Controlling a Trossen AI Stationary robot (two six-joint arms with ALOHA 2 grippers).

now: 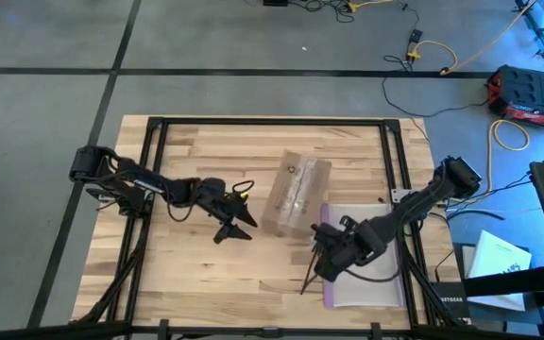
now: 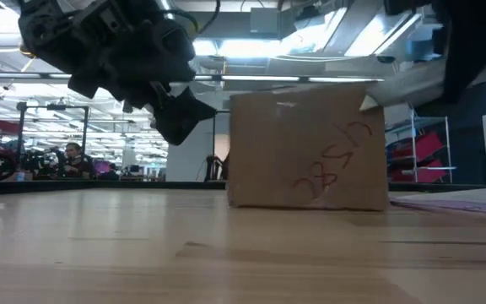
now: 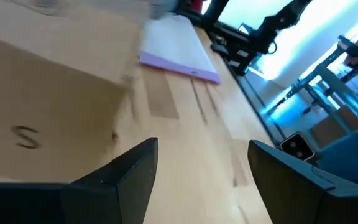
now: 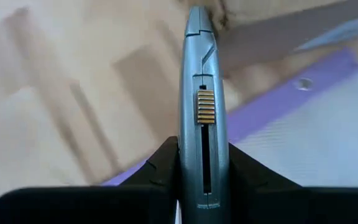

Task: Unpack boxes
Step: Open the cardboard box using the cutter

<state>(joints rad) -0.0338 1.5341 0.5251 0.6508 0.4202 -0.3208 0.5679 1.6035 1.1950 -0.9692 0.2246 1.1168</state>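
Note:
A brown cardboard box [image 1: 297,194] rests on its underside at the middle of the table; in the low view the box [image 2: 306,148] shows red scribbled marks on its side. My left gripper [image 1: 241,227] stands open just left of the box, above the wood; in its wrist view the box [image 3: 42,93] fills the space beside its fingers. My right gripper [image 1: 324,253] hovers near the box's right, over the purple edge of a clear bag [image 1: 371,260], shut on a grey knife-like tool [image 4: 202,106]. My right gripper pinches the tool's handle [image 4: 202,168] between its two fingers, one on each flat side. The fingers slant steeply down and the tool runs on along them, its yellow-ribbed slider [image 4: 204,106] facing the camera. Its tip [image 1: 303,290] points down and to the far left, toward the box's near right corner.
The clear bag with the purple zip edge [image 3: 179,62] lies flat at the table's right near part. A black frame [image 1: 272,121] runs around the table top. Bare wood [image 1: 187,274] lies near and left of the box.

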